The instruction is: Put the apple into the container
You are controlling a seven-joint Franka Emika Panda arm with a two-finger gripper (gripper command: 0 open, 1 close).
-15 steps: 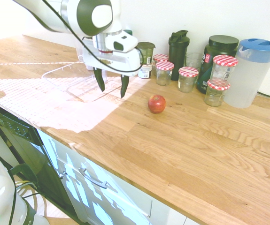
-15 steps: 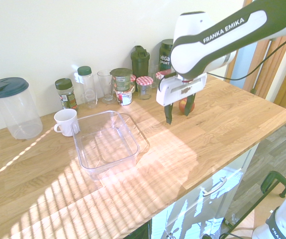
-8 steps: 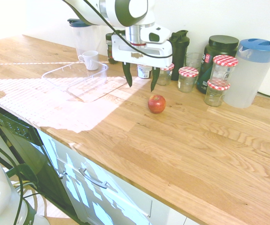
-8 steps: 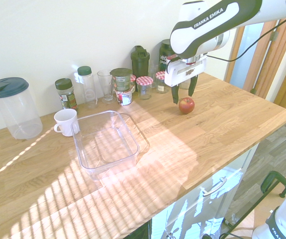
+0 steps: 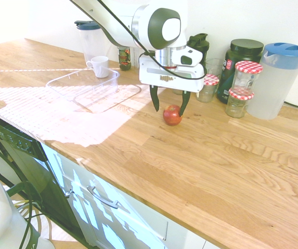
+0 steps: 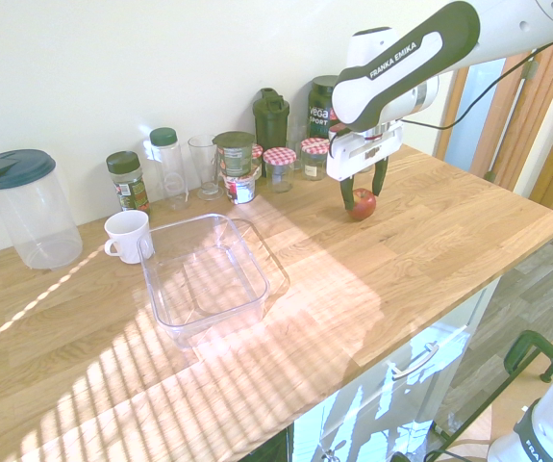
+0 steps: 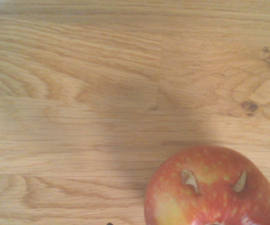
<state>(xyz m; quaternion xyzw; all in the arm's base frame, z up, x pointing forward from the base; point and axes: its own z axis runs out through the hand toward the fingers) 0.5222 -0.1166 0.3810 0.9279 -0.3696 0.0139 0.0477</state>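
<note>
Apparently the approach step was in hand: the gripper (image 5: 167,104) was held just above the apple (image 5: 172,115), fingers spread wide, nothing gripped. Next, a straight descent around the fruit was judged necessary, then closing and carrying to the container (image 5: 93,89).

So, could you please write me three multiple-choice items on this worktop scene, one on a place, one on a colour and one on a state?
1. Where is the small round red apple?
A. on the wooden worktop, below the gripper
B. inside the clear plastic tray
C. in the small white cup

2. What colour is the lid of the clear plastic jug at the right end of the back row in the first exterior view?
A. red-checked
B. blue
C. black

3. How does the robot's two-finger gripper stand?
A. shut on the apple
B. shut on the cup
C. open, holding nothing

Key: 1 A, the apple rests on bare wood, well apart from the large clear rectangular plastic container. 2 B, the lid is plainly blue. 3 C, its fingers stand apart just above the apple, one to either side.
</note>
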